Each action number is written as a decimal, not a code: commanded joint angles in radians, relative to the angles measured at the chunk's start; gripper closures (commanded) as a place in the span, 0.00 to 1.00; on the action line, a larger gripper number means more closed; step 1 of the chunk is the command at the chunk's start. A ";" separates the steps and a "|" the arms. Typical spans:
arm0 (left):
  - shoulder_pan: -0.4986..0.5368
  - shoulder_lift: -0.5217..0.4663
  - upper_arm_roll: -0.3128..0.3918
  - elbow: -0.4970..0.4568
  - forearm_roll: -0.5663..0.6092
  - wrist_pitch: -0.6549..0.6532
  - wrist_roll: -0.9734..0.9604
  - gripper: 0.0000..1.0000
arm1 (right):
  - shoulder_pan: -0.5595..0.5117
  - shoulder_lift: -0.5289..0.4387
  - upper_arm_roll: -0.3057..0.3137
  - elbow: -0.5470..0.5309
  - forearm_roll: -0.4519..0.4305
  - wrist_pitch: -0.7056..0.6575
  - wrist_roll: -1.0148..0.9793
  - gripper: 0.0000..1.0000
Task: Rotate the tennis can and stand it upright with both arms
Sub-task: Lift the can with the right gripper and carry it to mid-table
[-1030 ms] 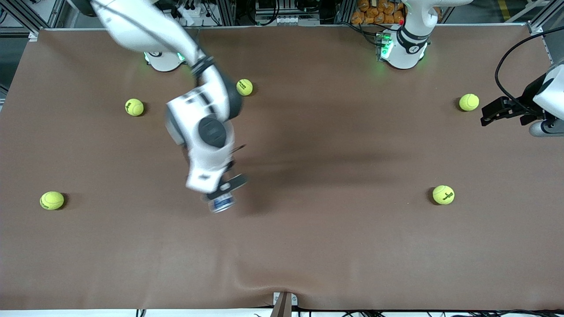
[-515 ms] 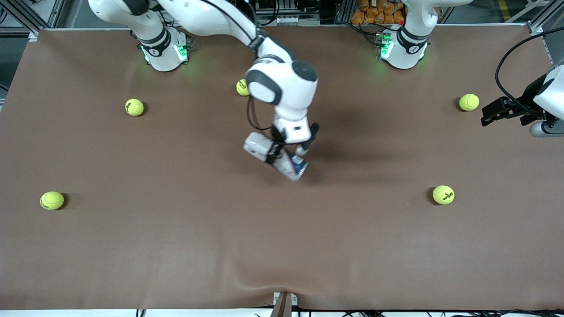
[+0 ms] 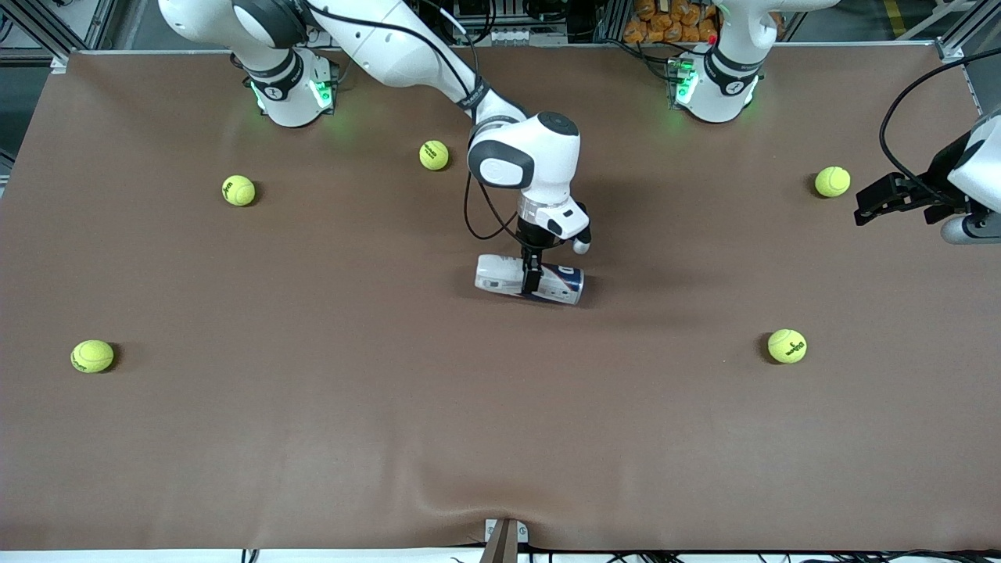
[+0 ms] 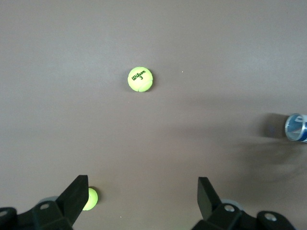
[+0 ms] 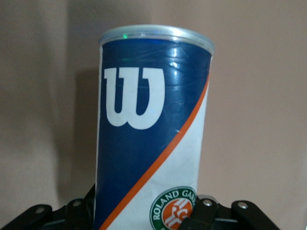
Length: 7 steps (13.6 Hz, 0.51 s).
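Brown tabletop (image 3: 313,438), tennis can (image 3: 557,285) lengthwise along it, end to end.

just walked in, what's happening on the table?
The right gripper is down around the middle of the tennis can, which lies on its side near the table centre; whether it is gripping cannot be told. The left gripper waits open at its own end of the table, near a tennis ball. The can is not yet upright.

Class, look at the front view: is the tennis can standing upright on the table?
No, the tennis can lies on its side on the brown table, its length running along the tabletop under the right gripper.
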 commanded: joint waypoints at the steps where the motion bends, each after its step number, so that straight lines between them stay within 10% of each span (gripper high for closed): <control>1: 0.006 0.009 -0.006 0.014 0.001 0.002 0.019 0.00 | 0.007 0.026 -0.009 0.007 -0.051 0.051 -0.005 0.06; 7: 0.007 0.021 -0.004 0.016 -0.010 0.002 0.019 0.00 | -0.003 -0.055 -0.001 0.010 0.005 -0.051 0.061 0.00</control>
